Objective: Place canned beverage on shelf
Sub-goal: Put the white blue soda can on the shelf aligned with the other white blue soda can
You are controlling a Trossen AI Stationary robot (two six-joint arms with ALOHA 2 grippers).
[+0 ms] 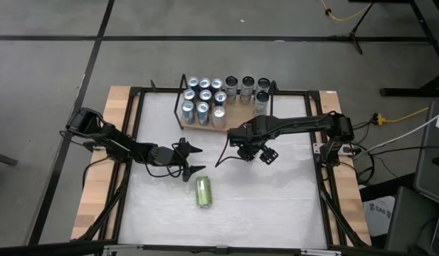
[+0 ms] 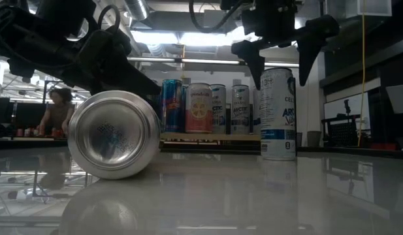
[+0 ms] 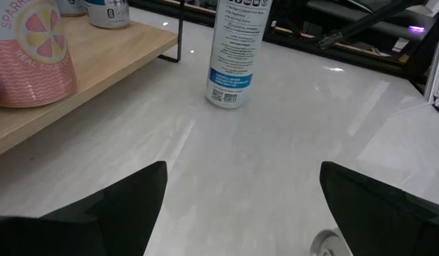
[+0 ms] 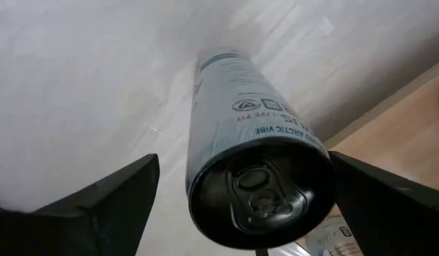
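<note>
A tall white-and-blue can point(image 2: 278, 114) stands upright on its base on the white table, near the shelf point(image 1: 235, 114). My right gripper point(image 2: 279, 62) points down over it, open. Its fingers stand on either side of the can's top point(image 4: 258, 188) without touching. A green can point(image 1: 203, 190) lies on its side nearer the front, its silver bottom point(image 2: 114, 134) toward the low camera. My left gripper point(image 1: 198, 158) hovers open just left of the table's middle, between the green can and the shelf, and holds nothing.
Several cans point(image 1: 203, 102) stand on the shelf's wooden board point(image 3: 112, 60), a pink one point(image 3: 30, 50) near its edge. A black frame point(image 1: 321, 163) and wooden side strips border the table. A person point(image 2: 57, 108) shows far off in the room.
</note>
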